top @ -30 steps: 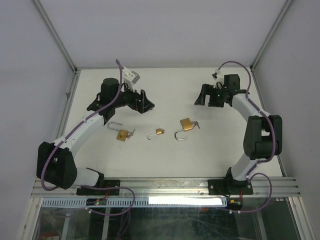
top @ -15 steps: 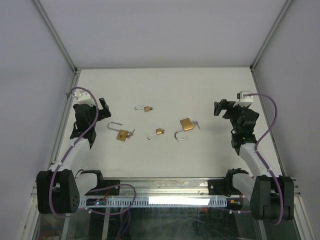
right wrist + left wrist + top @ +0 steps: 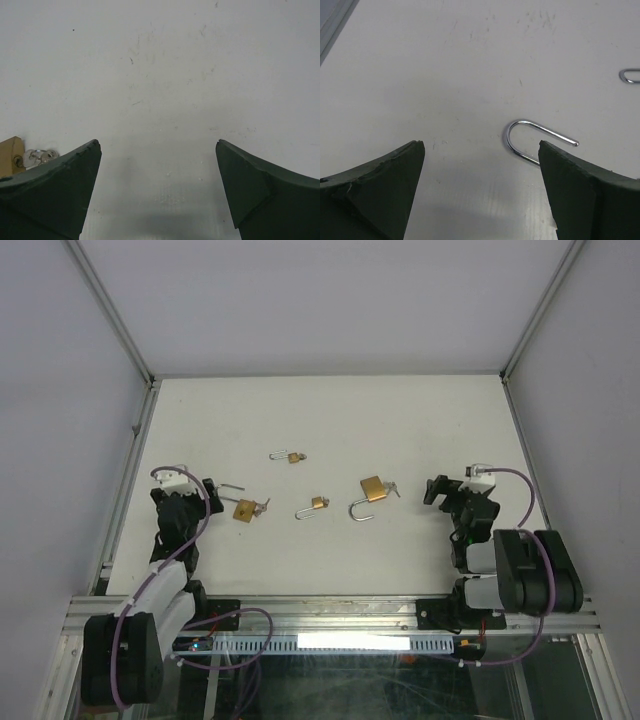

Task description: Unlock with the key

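1. No words, numbers or signs can be read in any of the views.
2. From above, the gold locks are too small to show any letters, even the biggest padlock (image 3: 373, 488).
3. In the right wrist view only a corner of a gold lock shows at the left edge, and no writing can be made out on it.

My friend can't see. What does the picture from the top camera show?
Four brass padlocks lie scattered on a white table. Two robot arms sit folded at the near edge, the left pincer close to the leftmost padlock, the right pincer facing the biggest padlock, both empty.
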{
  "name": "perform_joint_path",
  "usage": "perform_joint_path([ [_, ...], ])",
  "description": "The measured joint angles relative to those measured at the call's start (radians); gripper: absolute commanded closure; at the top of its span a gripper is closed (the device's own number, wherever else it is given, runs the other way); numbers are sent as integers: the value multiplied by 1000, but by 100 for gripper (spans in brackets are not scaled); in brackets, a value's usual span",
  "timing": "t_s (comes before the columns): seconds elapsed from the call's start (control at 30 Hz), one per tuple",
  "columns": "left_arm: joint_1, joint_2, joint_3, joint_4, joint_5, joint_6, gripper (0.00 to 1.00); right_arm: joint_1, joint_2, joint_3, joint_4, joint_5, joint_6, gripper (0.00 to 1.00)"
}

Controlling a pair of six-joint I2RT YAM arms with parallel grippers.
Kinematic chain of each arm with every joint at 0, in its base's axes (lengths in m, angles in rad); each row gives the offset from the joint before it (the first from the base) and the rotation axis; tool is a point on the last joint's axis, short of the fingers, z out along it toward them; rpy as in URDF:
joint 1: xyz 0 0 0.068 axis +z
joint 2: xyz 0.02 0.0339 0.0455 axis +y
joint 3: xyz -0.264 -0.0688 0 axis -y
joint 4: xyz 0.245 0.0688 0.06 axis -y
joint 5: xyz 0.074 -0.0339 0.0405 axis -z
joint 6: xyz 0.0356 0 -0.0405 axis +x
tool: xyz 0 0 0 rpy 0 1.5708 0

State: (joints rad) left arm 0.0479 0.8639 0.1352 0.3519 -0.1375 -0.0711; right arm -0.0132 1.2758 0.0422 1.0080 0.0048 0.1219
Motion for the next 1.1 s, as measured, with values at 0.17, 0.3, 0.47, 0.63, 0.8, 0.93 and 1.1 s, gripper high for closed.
perform_joint_path([
  [0.17,0,20,-117,275,6,-18,1,0,254,2,281,-27,-8,0],
  [0.3,0,103,-126,464,33,-31,1,-2,251,23,280,-47,-12,0],
  [0.47,6,246,-110,608,44,-40,1,-3,249,121,226,-87,-24,0],
  [0.63,6,417,-49,669,60,-44,1,-3,247,127,199,-100,-27,0],
  [0.8,13,566,-50,825,132,-24,1,-3,247,129,176,-100,-27,0],
  [0.93,13,614,-17,799,211,2,1,-3,247,138,147,-103,-27,0],
  [1.1,13,620,32,792,271,21,1,-3,247,146,136,-105,-28,0],
])
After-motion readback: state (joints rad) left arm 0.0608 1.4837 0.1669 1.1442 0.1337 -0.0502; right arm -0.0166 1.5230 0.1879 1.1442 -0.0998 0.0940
